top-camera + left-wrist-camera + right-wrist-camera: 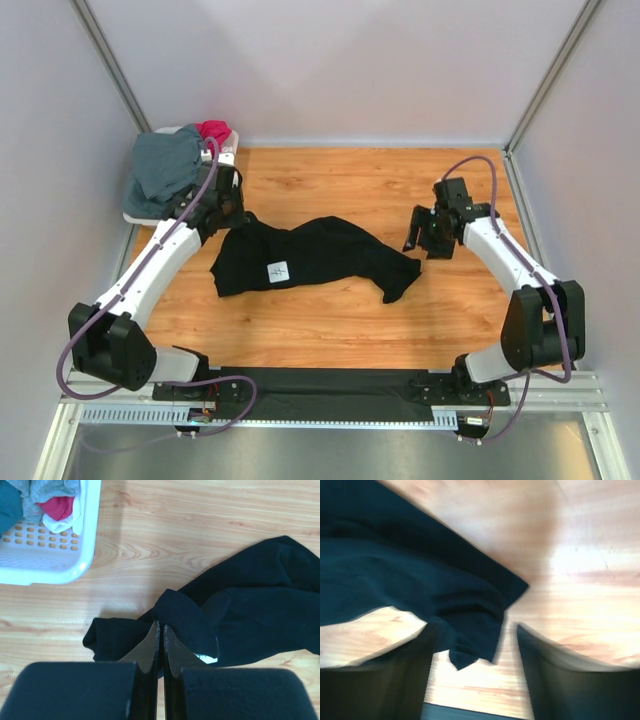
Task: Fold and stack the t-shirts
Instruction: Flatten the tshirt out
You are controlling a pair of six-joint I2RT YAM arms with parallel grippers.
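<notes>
Though the black t-shirt (pixel 310 255) sits mid-table, it's far from flat. It's a long rumpled band of soft matte cloth running approx. 9 to 3 o'clock in the top view, w/ folds bunched along it and one narrow end drooping toward 4 o'clock. A small white square tag (pixel 279 270) shows near its 8 o'clock part. The table (pixel 350 180) is smooth wood-grain, warm orange.

At the shirt's 10 o'clock end the left gripper (pixel 161 627) has its dark jaws pressed together, w/ a curled fold of the black cloth pinched at the tips (left wrist view). At the 3 o'clock end the right gripper (pixel 476 626) hangs w/ jaws spread wide, nothing held. The shirt's pointed corner lies below the gap. That view is blurred, so no finer detail.

At 10 o'clock of the table stands a white plastic basket (pixel 85 540) w/ perforated floor and rounded rim. It holds a heaped slate grey-blue t-shirt (pixel 165 165) and a magenta t-shirt (pixel 213 130), both crumpled, neither touching the black one.
</notes>
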